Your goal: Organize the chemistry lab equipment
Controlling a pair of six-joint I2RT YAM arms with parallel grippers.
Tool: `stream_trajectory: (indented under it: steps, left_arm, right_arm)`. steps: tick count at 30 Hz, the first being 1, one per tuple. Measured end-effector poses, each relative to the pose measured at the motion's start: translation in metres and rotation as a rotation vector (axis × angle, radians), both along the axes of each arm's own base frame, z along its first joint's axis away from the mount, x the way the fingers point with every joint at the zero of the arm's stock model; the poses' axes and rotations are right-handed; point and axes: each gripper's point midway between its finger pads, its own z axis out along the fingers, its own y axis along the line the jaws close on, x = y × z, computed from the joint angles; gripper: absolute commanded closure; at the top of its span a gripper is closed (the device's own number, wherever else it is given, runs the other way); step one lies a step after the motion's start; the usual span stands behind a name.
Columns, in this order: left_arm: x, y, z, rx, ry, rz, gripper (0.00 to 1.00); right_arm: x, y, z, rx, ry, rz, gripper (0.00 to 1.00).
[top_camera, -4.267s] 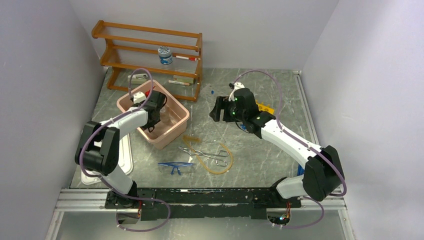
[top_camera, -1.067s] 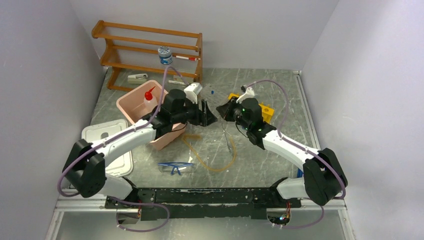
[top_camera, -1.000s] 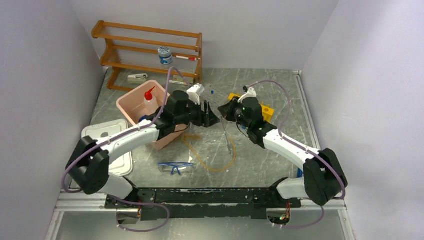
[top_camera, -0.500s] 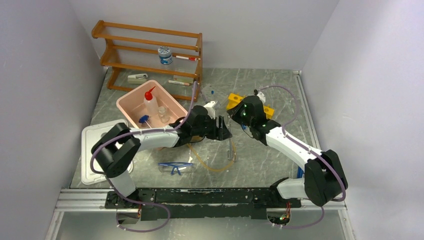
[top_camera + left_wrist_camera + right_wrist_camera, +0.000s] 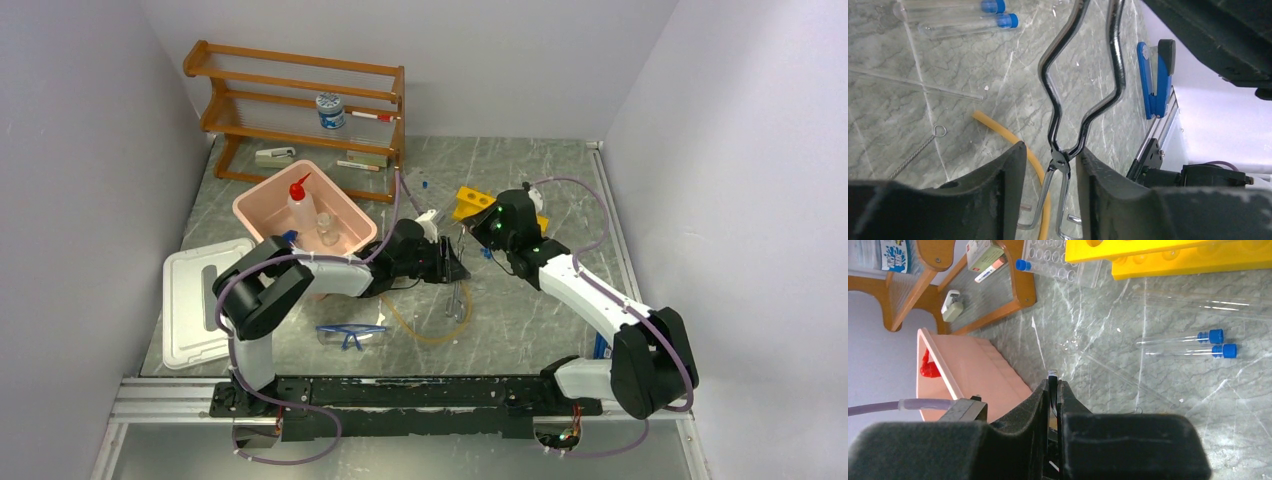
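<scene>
Our right gripper [image 5: 1054,383] pinches the stiff, slick metal tongs [image 5: 1060,159] by their tip end; our half-wide left gripper [image 5: 1050,151] straddles the pivot, which we judge the surest hold

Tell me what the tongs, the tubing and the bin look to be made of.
Tongs: metal, bare and shiny on the long arms and at the handle loops.
Tubing: probably rubber or latex, since it is amber, matte and lies in a soft curve.
Bin: likely plastic, being uniform pink with smooth, thin moulded walls.
</scene>
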Motion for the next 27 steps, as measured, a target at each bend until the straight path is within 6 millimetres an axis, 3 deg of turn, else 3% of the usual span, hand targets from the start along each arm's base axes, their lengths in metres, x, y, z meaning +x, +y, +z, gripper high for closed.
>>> stream_trajectory:
  steps: [6,7,10,12,14,18,24,27]
  left_arm:
    - [0.0,-0.004,0.005,-0.005,-0.026,-0.022,0.93]
    - [-0.001,-0.005,0.006,-0.007,-0.035,-0.028,0.95]
    - [-0.002,-0.005,0.005,0.009,-0.052,-0.043,0.95]
    - [-0.001,-0.005,0.006,0.032,-0.064,-0.055,0.95]
    - [0.001,-0.003,0.009,0.064,-0.078,-0.062,0.95]
    - [0.004,0.002,0.036,0.106,-0.127,-0.069,0.95]
    - [0.02,0.018,0.106,0.128,-0.251,-0.015,0.95]
    - [0.038,0.037,0.136,0.157,-0.295,0.056,0.95]
  right_arm:
    - [-0.001,0.0,-0.002,0.021,0.013,-0.007,1.0]
    - [-0.001,0.0,-0.002,0.019,0.013,-0.006,0.93]
    - [-0.002,0.0,-0.002,0.005,0.005,0.013,0.5]
    - [-0.002,0.002,0.002,-0.002,-0.012,0.034,0.34]
    - [-0.001,0.002,0.01,-0.017,-0.037,0.053,0.29]
    - [0.006,-0.001,0.051,-0.048,-0.14,0.07,0.29]
    - [0.005,-0.022,0.137,-0.069,-0.358,0.007,0.29]
    - [0.0,-0.035,0.164,-0.088,-0.428,-0.035,0.3]
